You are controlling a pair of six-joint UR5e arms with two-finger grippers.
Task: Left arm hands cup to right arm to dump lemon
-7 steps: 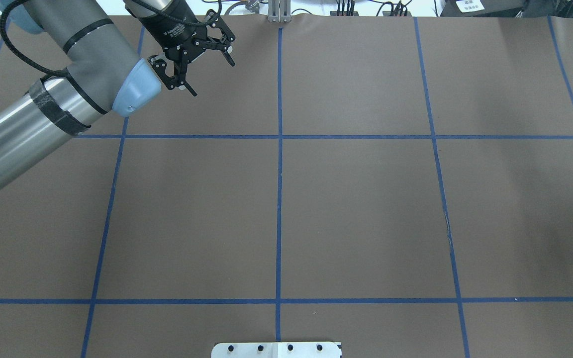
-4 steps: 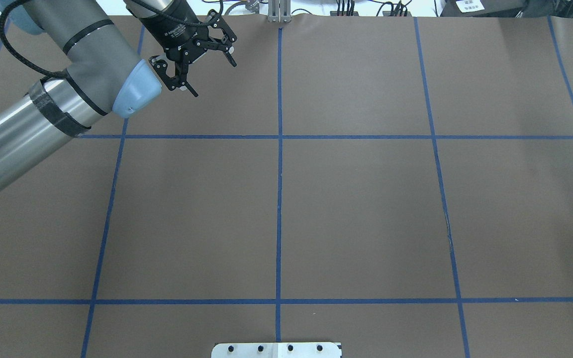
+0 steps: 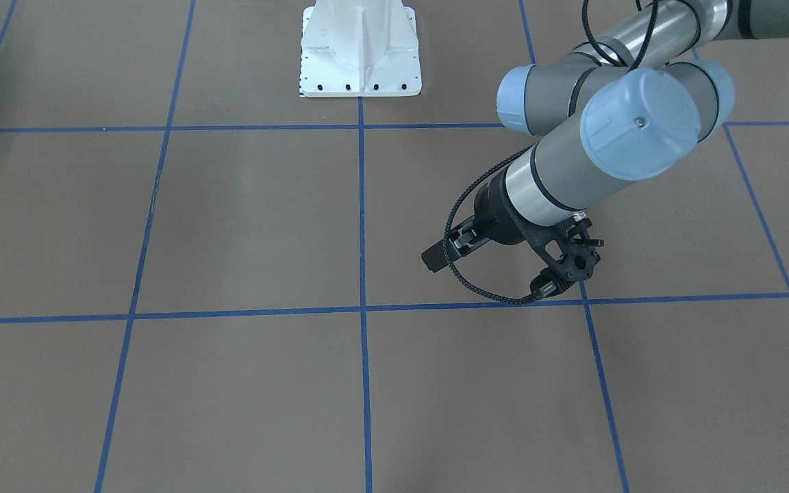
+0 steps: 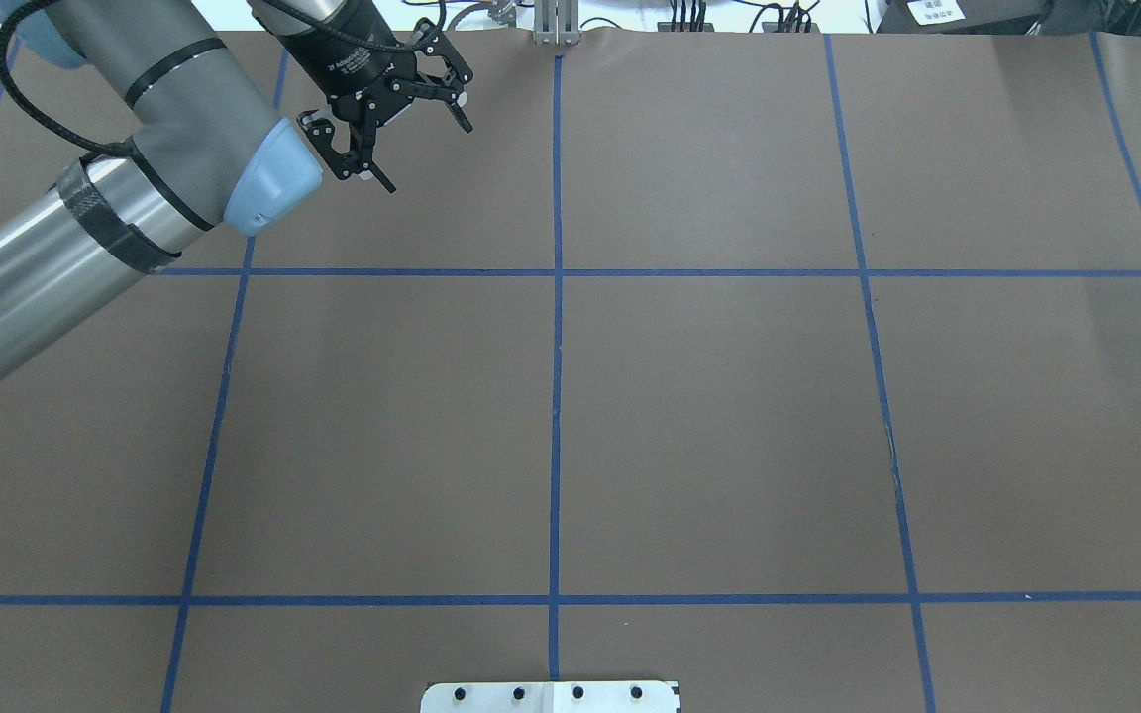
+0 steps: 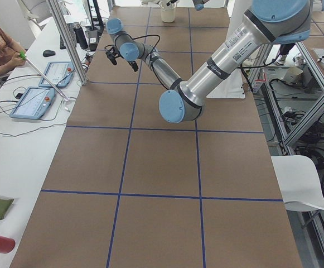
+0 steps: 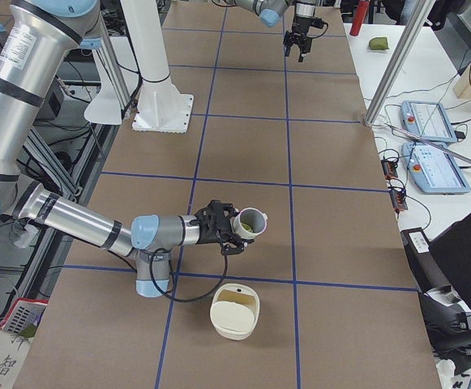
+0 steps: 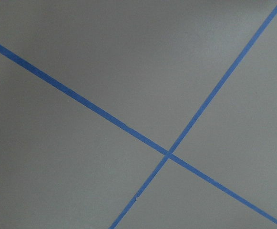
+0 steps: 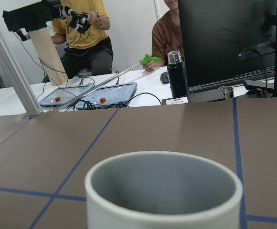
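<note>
The cream-white cup (image 6: 252, 222) hangs above the table at the tip of my near right arm in the exterior right view. The right gripper (image 6: 221, 226) is against its side; I cannot tell whether it is shut. A yellow-green bit of lemon (image 6: 248, 230) shows inside the cup. In the right wrist view the cup's rim (image 8: 163, 188) fills the bottom and its grey inside hides the lemon. My left gripper (image 4: 429, 158) hovers open and empty over the far left of the table, also seen small as the far left gripper (image 6: 302, 44).
A cream container (image 6: 235, 316) stands on the brown table just below the cup. The white robot base plate (image 3: 360, 51) sits at the table's near edge. People, tablets (image 8: 110, 91) and a black bottle (image 8: 177, 74) lie beyond the far edge.
A second ago the cup showed at the overhead view's right edge; it has left that view. The left gripper has barely moved and stays open.
</note>
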